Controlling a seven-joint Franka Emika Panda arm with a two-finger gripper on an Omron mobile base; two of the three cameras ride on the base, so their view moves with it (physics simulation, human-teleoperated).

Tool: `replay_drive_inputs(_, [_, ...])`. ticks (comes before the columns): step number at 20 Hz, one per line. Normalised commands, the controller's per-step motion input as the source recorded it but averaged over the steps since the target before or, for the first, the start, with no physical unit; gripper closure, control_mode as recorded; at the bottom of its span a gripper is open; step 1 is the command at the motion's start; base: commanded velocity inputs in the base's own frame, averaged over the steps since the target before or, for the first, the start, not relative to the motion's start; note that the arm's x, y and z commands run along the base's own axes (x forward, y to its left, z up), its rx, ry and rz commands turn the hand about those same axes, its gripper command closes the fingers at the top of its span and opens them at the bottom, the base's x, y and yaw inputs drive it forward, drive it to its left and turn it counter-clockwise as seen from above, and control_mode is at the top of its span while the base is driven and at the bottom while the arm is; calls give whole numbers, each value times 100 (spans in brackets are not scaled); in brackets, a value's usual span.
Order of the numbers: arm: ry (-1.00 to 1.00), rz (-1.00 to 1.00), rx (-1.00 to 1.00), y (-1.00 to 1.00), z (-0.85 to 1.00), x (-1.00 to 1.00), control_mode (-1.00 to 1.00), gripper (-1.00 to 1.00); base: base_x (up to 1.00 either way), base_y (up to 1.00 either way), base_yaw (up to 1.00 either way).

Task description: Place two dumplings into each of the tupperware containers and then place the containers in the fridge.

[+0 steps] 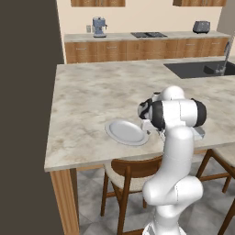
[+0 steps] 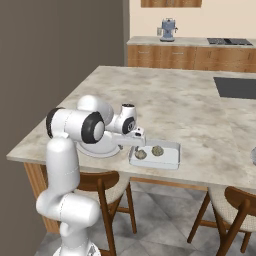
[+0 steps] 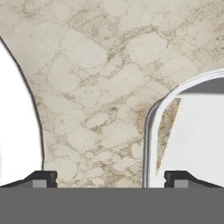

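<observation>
On the marbled surface [image 2: 200, 105], near its front edge, a tupperware container [image 2: 155, 156] holds 2 dumplings [image 2: 141, 154] side by side. The pincer [image 2: 138, 144] hovers over its left end; a plate [image 2: 102, 148] lies just left.

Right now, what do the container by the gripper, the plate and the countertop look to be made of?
Container: thin pale plastic, translucent-looking wall. Plate: glossy white with grey rim, probably ceramic. Countertop: mottled beige veining, polished stone or a laminate imitation.

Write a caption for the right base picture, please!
Two dumplings sit in a tupperware container beside the plate.
</observation>
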Motion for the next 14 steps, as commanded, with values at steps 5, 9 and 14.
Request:
replay_drive_inputs(5, [6, 0, 0, 0, -5, -22, -100, -100, 0, 0, 0])
replay_drive_inputs(9, [5, 0, 0, 0, -2, -6, -100, 100, 0, 0, 0])
replay_drive_inputs(14, [0, 0, 0, 0, -13, 0, -100, 100, 0, 0, 0])
